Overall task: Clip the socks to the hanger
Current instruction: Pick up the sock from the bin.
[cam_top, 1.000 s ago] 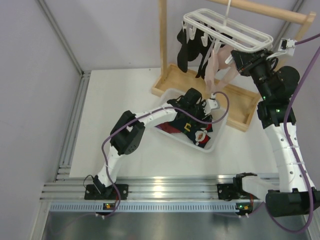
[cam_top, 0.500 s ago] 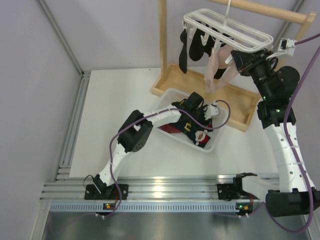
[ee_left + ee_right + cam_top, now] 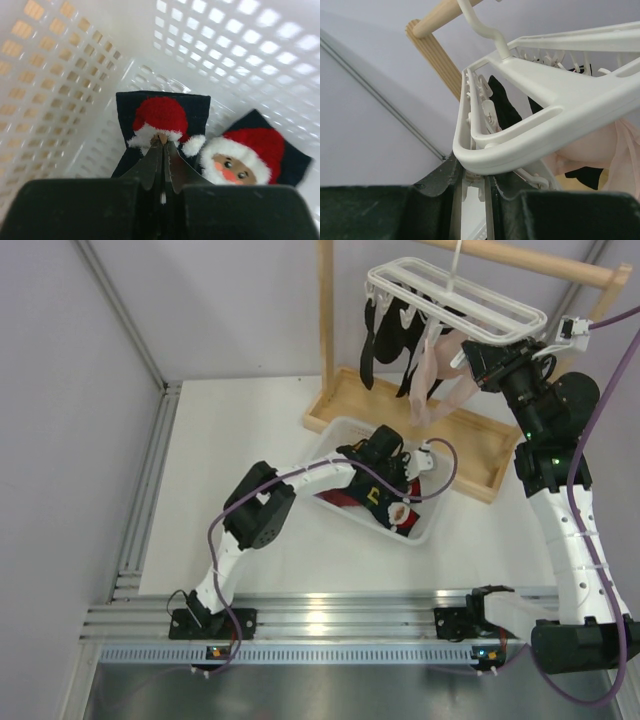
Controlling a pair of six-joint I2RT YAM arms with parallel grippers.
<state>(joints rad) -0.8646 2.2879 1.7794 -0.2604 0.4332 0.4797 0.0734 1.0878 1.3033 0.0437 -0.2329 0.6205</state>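
Note:
In the white slotted basket (image 3: 432,527) lie navy socks (image 3: 376,494) with Santa and buckle marks. My left gripper (image 3: 388,454) reaches down into it. In the left wrist view the left gripper (image 3: 163,138) is shut, its tips pinching a navy Santa sock (image 3: 162,112) at the white trim. Beside it lies a second Santa sock (image 3: 252,150). The white lattice hanger (image 3: 470,302) hangs from the wooden bar, with dark socks (image 3: 385,332) clipped to it. Under the hanger's corner (image 3: 520,150) my right gripper (image 3: 474,184) is shut on a white peg (image 3: 472,182).
A pale pink sheer garment (image 3: 436,375) dangles from the hanger next to the dark socks. The tall wooden rack (image 3: 326,320) stands on a wooden base tray (image 3: 482,455) behind the basket. Grey walls bound the left and the back, and an aluminium rail (image 3: 320,618) runs along the near edge.
My left gripper's jaws have gone from open to shut, taking hold of the navy Santa sock in the basket. The hanging socks and pink garment swayed slightly. The right arm has not moved.

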